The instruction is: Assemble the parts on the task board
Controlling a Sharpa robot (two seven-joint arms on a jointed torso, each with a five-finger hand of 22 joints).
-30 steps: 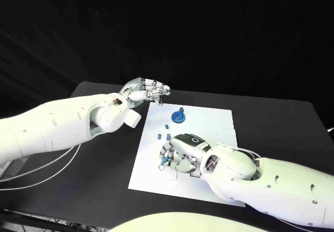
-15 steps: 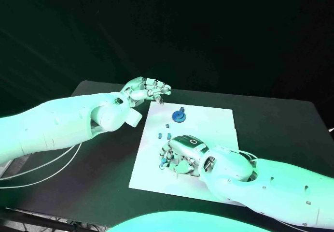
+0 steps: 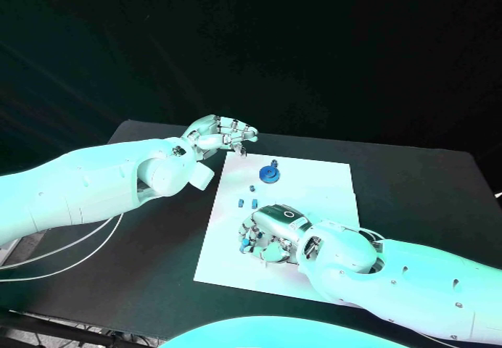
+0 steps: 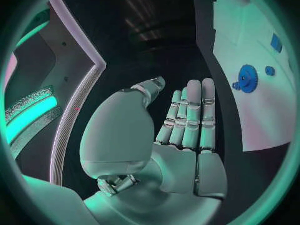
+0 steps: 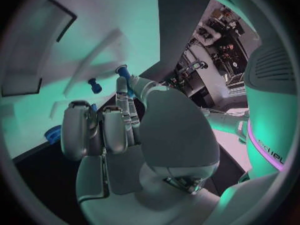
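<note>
Here the right hand (image 3: 274, 230) is low over the near part of the white task board (image 3: 314, 190), fingers curled down. In the right wrist view it pinches a small blue peg (image 5: 123, 73) at its fingertips. The left hand (image 3: 217, 135) is up by the board's far corner, fingers straight and close together, holding nothing. A round blue gear (image 3: 269, 173) sits on the board near it. More small blue parts (image 3: 249, 202) lie between; those under the right hand are hard to make out.

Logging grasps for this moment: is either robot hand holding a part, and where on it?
The right robot hand pinches a small blue peg by one end at its fingertips. The left robot hand holds nothing.
</note>
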